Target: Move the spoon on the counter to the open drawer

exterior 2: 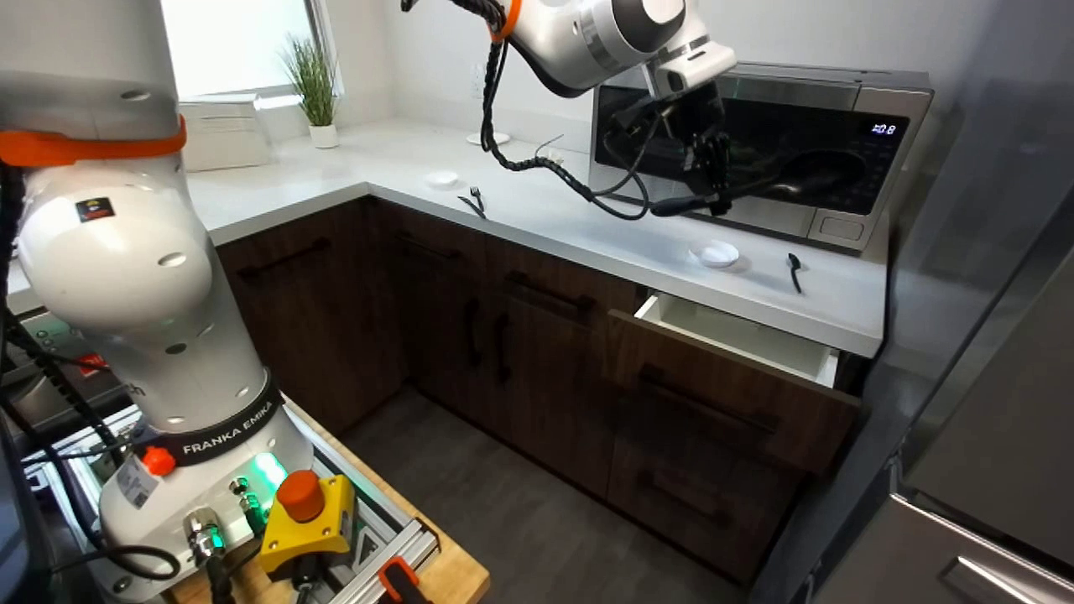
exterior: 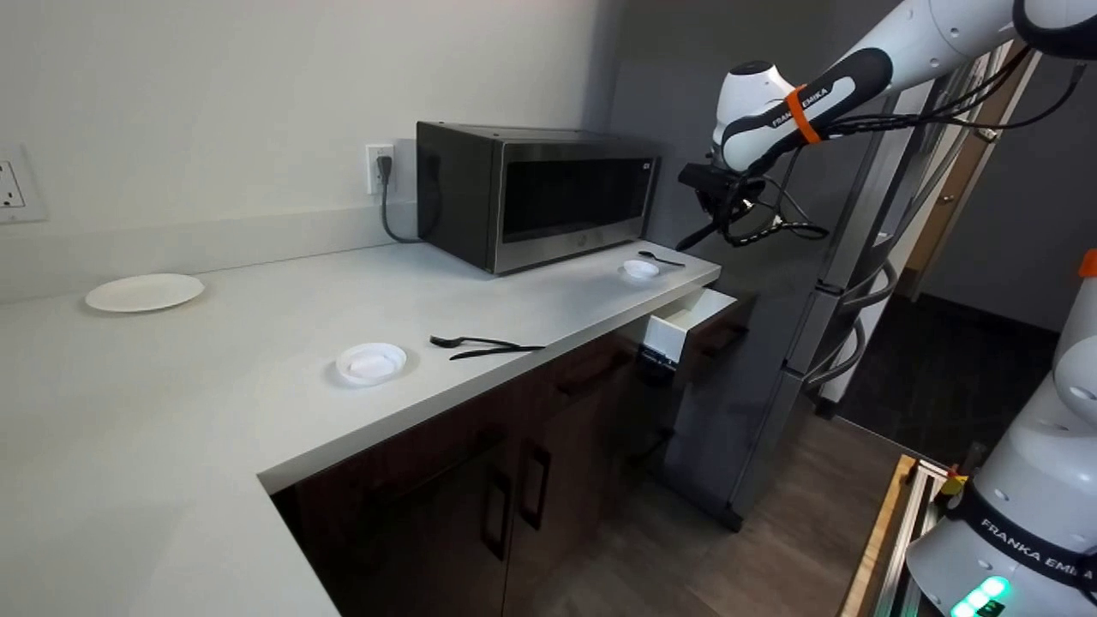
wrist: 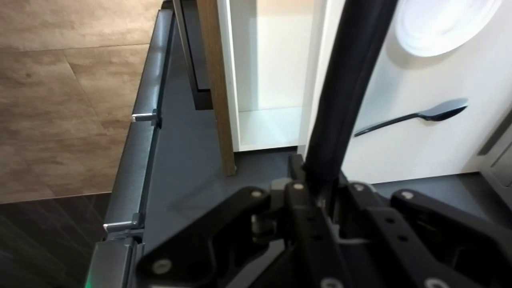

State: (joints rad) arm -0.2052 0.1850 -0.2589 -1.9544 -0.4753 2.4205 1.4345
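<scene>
My gripper is shut on the handle of the large black spoon, held in the air. Its bowl looks like a dark oval before the microwave, hard to make out there. The spoon's handle runs upward from the fingertips in the wrist view. The drawer stands open, with pale sides and inside; it also shows in an exterior view and the wrist view. My gripper is well above the drawer and the white counter.
A smaller black spoon and a white dish lie on the counter before the microwave. A black fork, a knife and another white dish lie farther along. A dark refrigerator stands beside the drawer.
</scene>
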